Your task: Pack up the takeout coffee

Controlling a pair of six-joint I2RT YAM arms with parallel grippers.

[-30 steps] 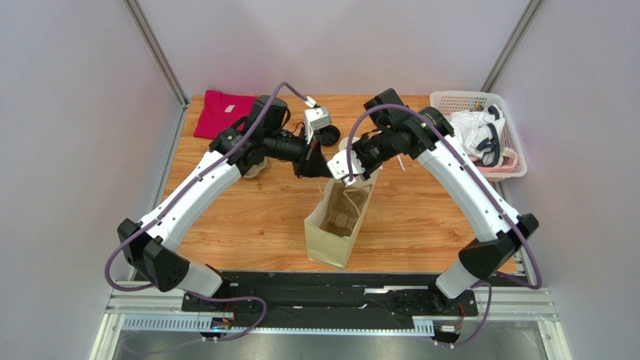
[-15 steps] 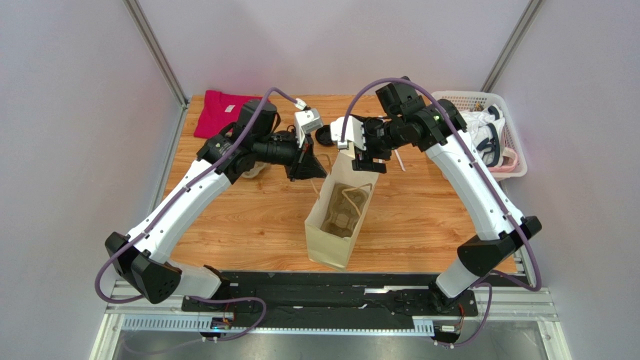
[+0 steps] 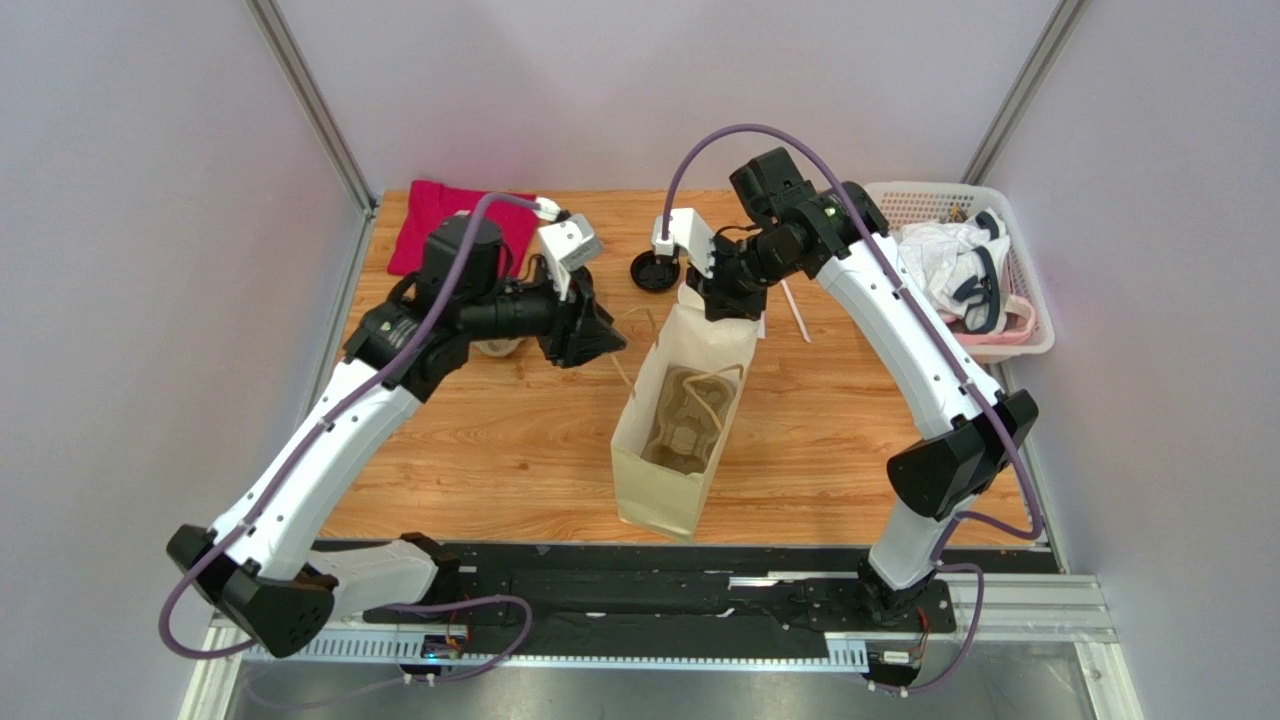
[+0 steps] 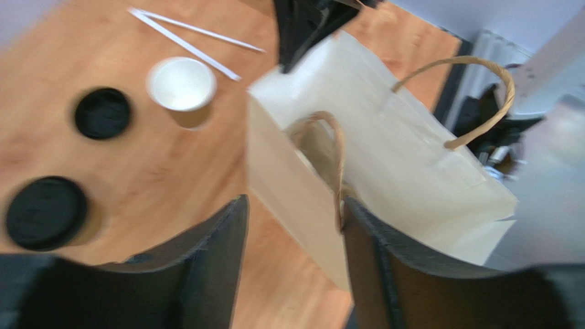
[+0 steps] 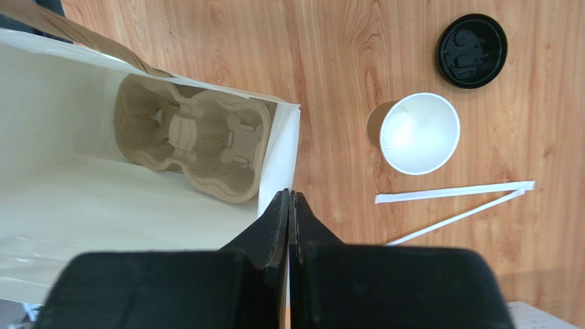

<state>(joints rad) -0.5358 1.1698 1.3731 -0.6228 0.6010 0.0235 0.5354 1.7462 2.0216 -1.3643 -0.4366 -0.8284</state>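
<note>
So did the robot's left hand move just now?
Yes. The left hand slid left, away from the paper bag and closer to the red cloth.

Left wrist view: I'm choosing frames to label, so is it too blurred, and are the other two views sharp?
Left wrist: motion-blurred, the paper bag and open cup smeared; right wrist: sharp, the cup carrier crisp inside the bag; top external: sharp, evenly lit, only soft shadows.

The takeout coffee [image 4: 46, 212], a tan cup capped with a round black lid, stands upright on the wooden table [image 4: 158, 171].
</note>
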